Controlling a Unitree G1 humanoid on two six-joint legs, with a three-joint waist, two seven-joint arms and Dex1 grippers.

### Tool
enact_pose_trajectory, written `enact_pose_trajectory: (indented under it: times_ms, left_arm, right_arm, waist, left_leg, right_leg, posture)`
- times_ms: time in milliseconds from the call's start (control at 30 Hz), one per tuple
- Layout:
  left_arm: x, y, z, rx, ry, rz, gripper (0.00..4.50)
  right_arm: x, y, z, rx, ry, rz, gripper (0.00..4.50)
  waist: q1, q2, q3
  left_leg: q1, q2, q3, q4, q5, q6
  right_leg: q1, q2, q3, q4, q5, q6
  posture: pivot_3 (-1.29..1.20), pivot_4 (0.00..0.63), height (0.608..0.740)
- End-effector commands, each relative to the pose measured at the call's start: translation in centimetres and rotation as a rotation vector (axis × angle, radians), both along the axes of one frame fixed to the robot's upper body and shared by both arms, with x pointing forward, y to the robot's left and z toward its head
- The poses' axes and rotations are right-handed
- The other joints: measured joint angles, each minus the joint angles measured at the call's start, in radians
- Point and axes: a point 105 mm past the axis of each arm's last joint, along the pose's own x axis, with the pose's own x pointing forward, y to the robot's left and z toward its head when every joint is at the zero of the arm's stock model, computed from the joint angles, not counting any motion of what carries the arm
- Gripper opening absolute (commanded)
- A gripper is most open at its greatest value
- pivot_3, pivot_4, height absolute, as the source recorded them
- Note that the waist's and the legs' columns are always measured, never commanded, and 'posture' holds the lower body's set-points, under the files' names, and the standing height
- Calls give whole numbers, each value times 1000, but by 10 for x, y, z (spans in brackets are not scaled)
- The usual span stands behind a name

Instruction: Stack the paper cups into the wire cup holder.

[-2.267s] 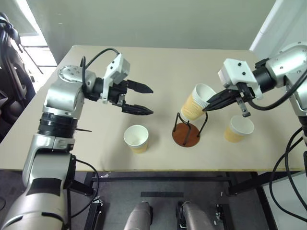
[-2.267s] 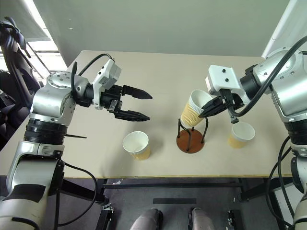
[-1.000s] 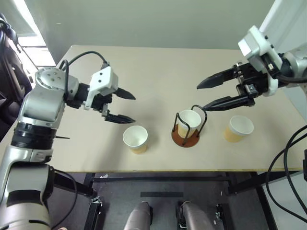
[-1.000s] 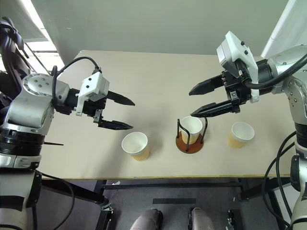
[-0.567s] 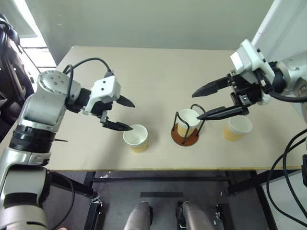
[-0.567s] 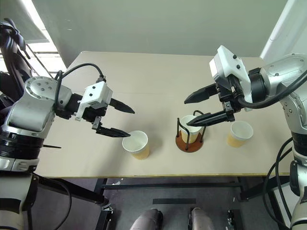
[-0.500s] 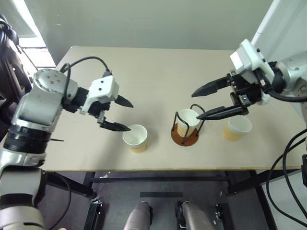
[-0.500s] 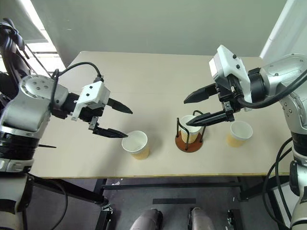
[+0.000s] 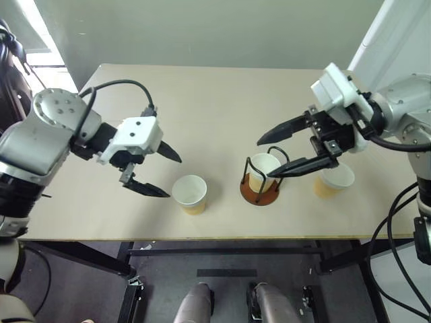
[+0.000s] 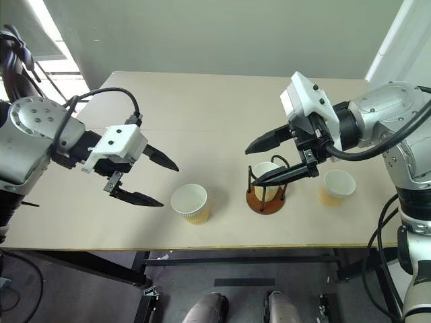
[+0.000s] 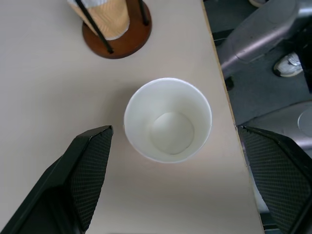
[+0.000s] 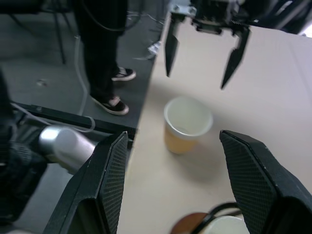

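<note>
— Three paper cups: where are yours?
— One in the wire cup holder [image 9: 262, 182], one left [image 9: 190, 194] by the table's near edge [image 9: 202, 237], one right [image 9: 335, 179]. Your left gripper [image 9: 160, 172] and right gripper [image 9: 268, 157] both gape empty.

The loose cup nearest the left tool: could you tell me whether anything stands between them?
Nothing visible does. The left tool hangs open beside the paper cup, with only bare table between them.
</note>
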Motion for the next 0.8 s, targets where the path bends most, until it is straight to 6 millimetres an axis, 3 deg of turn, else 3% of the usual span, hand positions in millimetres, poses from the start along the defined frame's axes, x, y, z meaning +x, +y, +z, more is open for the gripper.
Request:
enact_pose_trajectory:
  times_ms: [33,300,800]
  left_arm:
    - [-2,-2,2,38,-29,-61,4500]
    - [-3,0,-5,113,-53,-107,4500]
    - [4,-19,-19,139,-117,-191,4500]
  right_arm:
    - [-10,5,12,31,-59,33,2997]
    - [-5,16,9,80,-73,13,2997]
    - [-3,17,8,99,-69,6,2997]
  waist:
    - [0,0,0]
    - [-4,0,0]
    - [-4,0,0]
  left_leg:
    - [0,0,0,0,0,0]
    - [0,0,0,0,0,0]
    - [-1,0,0,0,0,0]
  right_leg:
    - [0,0,0,0,0,0]
    - [-1,0,0,0,0,0]
    - [-1,0,0,0,0,0]
  posture:
    - [0,150,740]
    - [0,150,740]
    - [0,150,740]
